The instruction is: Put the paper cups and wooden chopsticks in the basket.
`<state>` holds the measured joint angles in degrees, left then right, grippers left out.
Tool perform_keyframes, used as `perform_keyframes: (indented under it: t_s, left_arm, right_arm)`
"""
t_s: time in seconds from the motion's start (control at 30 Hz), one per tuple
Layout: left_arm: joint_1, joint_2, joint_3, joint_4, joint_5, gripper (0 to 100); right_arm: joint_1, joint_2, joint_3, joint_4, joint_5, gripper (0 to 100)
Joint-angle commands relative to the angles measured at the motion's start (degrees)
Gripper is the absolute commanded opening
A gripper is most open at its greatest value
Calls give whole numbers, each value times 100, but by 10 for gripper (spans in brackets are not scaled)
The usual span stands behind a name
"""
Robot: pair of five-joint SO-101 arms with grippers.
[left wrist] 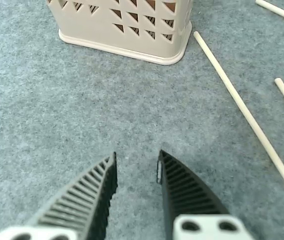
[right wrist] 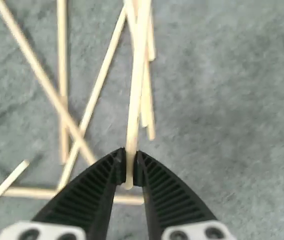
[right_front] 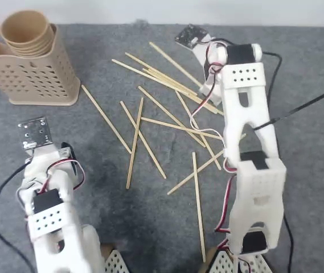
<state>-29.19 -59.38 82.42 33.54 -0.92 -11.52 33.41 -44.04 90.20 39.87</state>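
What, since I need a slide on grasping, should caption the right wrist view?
Right gripper shut on one wooden chopstick, other chopsticks scattered on the grey mat.

The desk (right_front: pixel 122 227) has a grey, felt-like surface, evenly lit; a pale strip (right_front: pixel 122 10) runs along its far edge.

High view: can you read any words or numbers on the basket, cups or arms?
None can be read.
The tan slotted plastic basket, stacked brown paper cups and thin wooden chopsticks are plain.
Any marks on the small dark circuit boards on the white arms are too small to read.
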Motion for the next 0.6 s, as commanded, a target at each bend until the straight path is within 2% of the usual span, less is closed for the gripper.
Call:
perform_keyframes:
  t_s: [0.0,0.2,0.3,0.57]
  left_arm:
    - [-44,-123,-57,-114,-44,123]
    - [-44,-123,-57,-114,-44,123]
    - [-44,-123,-57,-114,-44,123]
    - [-35,-123,-57,-114,-44,123]
  right_arm:
    - [330,-418,712,-1253,853,7]
    - [673,673,1231,-2668,1996,7]
    - [769,1191,1196,-3222,2242,7]
    - [646,1710,941,-3099,2514,7]
